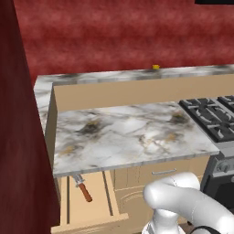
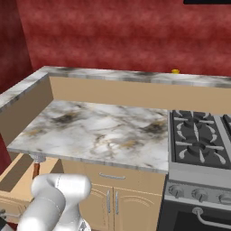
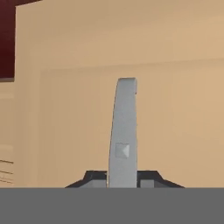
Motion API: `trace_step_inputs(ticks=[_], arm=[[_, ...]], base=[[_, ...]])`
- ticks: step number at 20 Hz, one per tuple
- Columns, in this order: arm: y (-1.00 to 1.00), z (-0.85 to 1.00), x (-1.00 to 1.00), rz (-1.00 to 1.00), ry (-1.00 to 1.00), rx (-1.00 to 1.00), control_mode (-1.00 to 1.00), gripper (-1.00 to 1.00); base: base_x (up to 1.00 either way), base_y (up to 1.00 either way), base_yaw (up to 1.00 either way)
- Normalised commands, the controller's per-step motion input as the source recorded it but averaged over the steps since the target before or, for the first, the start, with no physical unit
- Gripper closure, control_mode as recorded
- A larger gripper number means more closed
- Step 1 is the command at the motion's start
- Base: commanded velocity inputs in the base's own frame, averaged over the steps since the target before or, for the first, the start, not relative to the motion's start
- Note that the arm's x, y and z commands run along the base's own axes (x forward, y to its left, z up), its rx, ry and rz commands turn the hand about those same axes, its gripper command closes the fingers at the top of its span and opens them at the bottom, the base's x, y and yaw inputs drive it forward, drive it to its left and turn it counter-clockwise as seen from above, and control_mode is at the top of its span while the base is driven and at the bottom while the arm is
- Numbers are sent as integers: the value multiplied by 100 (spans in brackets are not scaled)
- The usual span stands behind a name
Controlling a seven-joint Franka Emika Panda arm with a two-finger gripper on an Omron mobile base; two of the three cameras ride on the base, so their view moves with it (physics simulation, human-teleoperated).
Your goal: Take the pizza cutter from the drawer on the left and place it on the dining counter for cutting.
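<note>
The drawer (image 1: pixel 95 208) under the left end of the marble worktop stands pulled open, and it also shows at the lower left of the right base view (image 2: pixel 13 179). Inside lies the pizza cutter (image 1: pixel 82 188), blade toward the back and reddish-brown handle toward the front; its handle shows below the worktop edge (image 2: pixel 35 168). My gripper (image 3: pixel 123 180) is shut on the drawer's silver bar handle (image 3: pixel 123 127), with a dark tip on each side of the bar. The dining counter's raised marble-topped ledge (image 1: pixel 137 75) runs behind the worktop; its broad slab is hidden.
The marble worktop (image 1: pixel 132 132) overhangs the back part of the open drawer. A gas stove (image 1: pixel 212 116) adjoins it on the right. A small yellow cup (image 1: pixel 156 66) stands on the ledge. A dark red wall closes in the left side.
</note>
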Motion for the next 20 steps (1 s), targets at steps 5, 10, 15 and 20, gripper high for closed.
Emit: trace_step_inputs(ticks=[5, 10, 15, 20], arm=[[0, -16, -75, 0, 0, 0, -100, 100], [0, -12, -68, 0, 0, 0, -100, 100], [0, -7, -56, 0, 0, 0, -100, 100], [5, -1, -45, 0, 0, 0, -100, 100]], base=[[0, 0, 0], [0, 0, 0], [0, 0, 0], [0, 0, 0]])
